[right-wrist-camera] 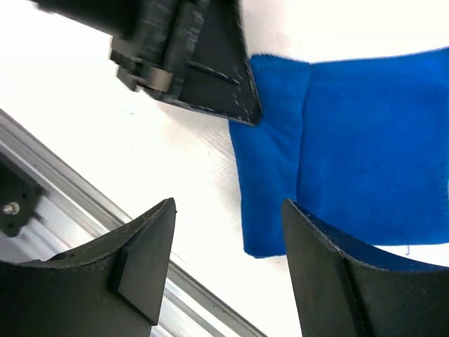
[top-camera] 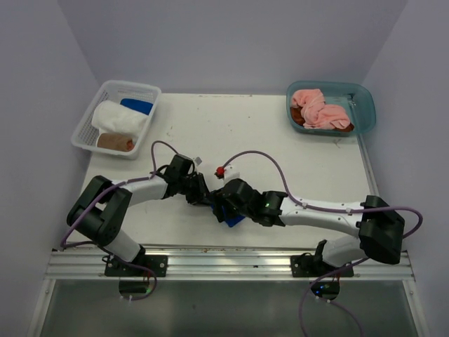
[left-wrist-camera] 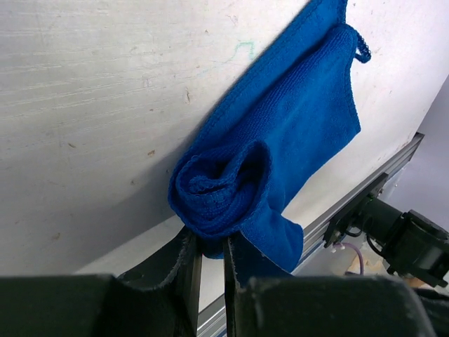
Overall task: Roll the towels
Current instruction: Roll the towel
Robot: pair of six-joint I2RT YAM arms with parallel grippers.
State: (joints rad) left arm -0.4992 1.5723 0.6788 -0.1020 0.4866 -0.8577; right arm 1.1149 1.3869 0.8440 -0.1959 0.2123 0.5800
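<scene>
Left pincer (left-wrist-camera: 210, 251) seems clamped on the rolled blue towel (left-wrist-camera: 295, 133); right pincer (right-wrist-camera: 228, 214) stands wide apart.

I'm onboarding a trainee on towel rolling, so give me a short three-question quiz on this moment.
1. True or false: the right tool is open.
2. The pink towels lie in: A) white mesh basket, B) teal tub?
3. Fill in: the left tool pinches the blue towel at its ____ end.
Key: 1 true; 2 B; 3 rolled.
</scene>
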